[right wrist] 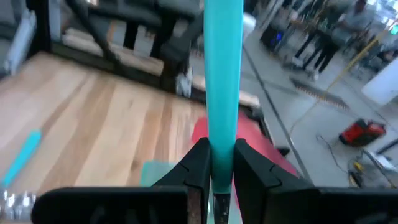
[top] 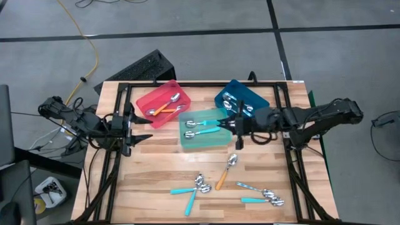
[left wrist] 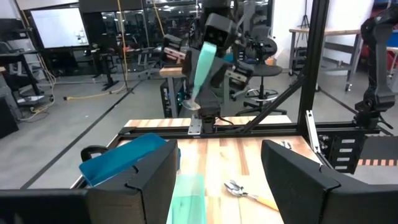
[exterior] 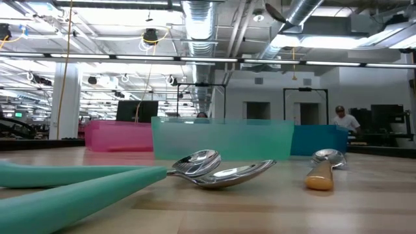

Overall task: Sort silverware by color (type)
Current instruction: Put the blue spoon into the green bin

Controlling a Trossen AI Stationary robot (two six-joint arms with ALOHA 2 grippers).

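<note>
The right gripper (top: 232,127) hung over the pale green tray (top: 204,140), its fingers (right wrist: 198,163) pinched narrow on the smooth, rounded handle of a teal spoon (right wrist: 222,74). The left gripper (top: 145,137) waited at the left edge of the tabletop (top: 150,181), fingers (left wrist: 134,180) spread wide and holding nothing. The tabletop was pale butcher-block wood in long glued strips, framed by black metal rails. 3 translucent plastic trays sat at the far side: a red tray (top: 150,100) holding orange-handled spoons, the green one with 2 teal-handled spoons (top: 201,124), and a dark blue tray (top: 257,97) with spoons whose handle colour I could not tell. More spoons lay loose near the front edge: an orange-handled spoon (top: 225,171), a crossed teal pair (top: 190,192) and a cluster at the right (top: 262,195), all with shiny polished metal bowls. The floor around was grey concrete, and the room behind showed exposed ducts and strip lights.
</note>
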